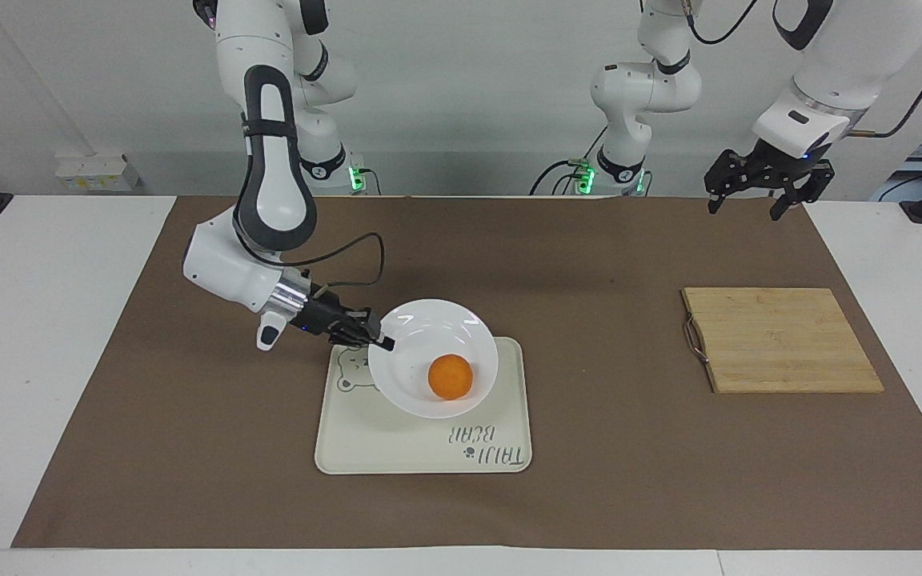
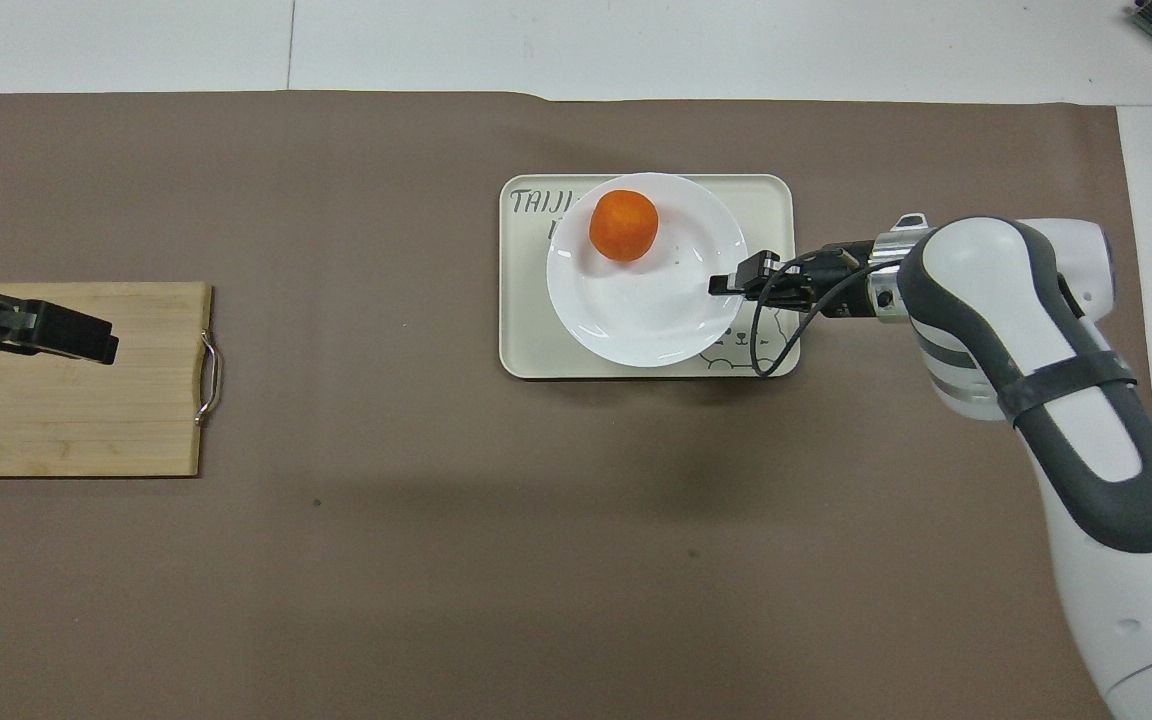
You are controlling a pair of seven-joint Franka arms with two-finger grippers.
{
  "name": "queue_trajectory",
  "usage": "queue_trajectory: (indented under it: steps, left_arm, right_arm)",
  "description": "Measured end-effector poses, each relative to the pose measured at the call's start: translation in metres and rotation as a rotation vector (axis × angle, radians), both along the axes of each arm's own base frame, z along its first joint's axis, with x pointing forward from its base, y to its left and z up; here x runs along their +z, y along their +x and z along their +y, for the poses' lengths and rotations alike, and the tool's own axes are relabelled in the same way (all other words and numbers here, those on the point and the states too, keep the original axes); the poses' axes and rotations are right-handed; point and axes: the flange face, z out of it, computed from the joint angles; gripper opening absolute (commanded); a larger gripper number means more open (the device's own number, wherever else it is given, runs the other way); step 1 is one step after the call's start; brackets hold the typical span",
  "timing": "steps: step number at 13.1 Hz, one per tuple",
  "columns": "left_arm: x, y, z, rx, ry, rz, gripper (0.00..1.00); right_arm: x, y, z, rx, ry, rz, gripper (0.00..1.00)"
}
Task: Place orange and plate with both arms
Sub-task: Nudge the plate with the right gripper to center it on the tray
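My desk [image 1: 61, 336] is covered by a brown mat [image 1: 605, 448], and on it, toward my left arm's end, lies a bamboo cutting board [image 1: 781, 340] with a metal handle. Near the middle of the mat sits the cream bear tray [image 1: 421, 448], printed with a bear face and lettering. Above that tray I hold the white plate [image 1: 429, 400], tilted, its edge toward my right arm's end pinched in my right gripper [image 1: 385, 343], whose jaws are clamped tight on the rim. Whether the plate's low edge touches the tray I cannot tell. The plate covers part of the tray's bear drawing and part of its lettering. In the plate lies the orange [image 1: 450, 377], resting toward the plate's lower edge, apart from my jaws. My left gripper [image 1: 757, 190] waits in the air above the mat, near the cutting board, jaws spread wide and holding nothing.
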Motion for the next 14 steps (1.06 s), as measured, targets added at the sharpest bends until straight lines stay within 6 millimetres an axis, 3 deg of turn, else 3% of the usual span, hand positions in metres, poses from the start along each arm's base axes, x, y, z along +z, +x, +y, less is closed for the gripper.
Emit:
queue_trajectory:
  steps: [2,6,14]
  left_arm:
    - [0.000,0.000,0.000,0.000,0.000,0.000,1.00]
    - [0.001,-0.001,0.000,0.000,0.000,-0.002,1.00]
    - [0.002,-0.001,0.000,0.000,0.000,-0.004,1.00]
  right_arm:
    - [-0.007,0.017,0.002,0.000,-0.007,-0.009,0.00]
    - [-0.033,0.029,0.008,-0.002,-0.004,0.012,0.00]
    - [-0.052,0.029,0.009,0.046,-0.014,-0.007,0.00]
